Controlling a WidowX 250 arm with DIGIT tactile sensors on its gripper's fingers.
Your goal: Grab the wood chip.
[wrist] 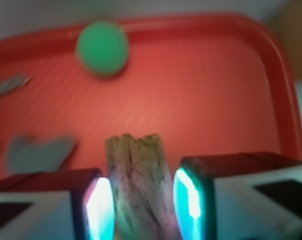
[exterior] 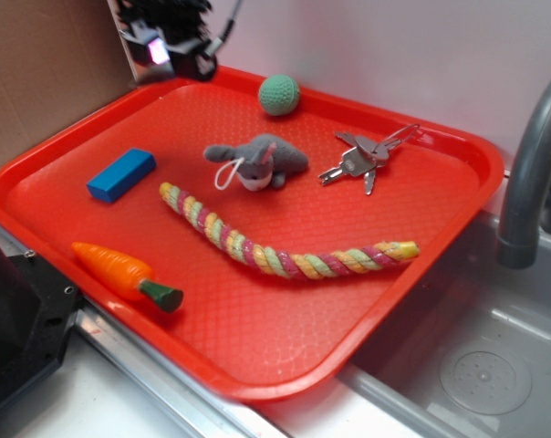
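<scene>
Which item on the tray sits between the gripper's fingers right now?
The wood chip, a rough brown sliver standing between the gripper's lit pads. The green ball and keys lie apart on the red tray.

I saw a pale wall (exterior: 421,55) behind, brown cardboard (exterior: 38,73) at the left, a grey faucet (exterior: 531,173) over the steel sink (exterior: 476,365).

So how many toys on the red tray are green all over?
1: the green ball near the tray's far edge, behind the stuffed animal. The carrot only has a green tip. Nothing else looks hidden.
</scene>
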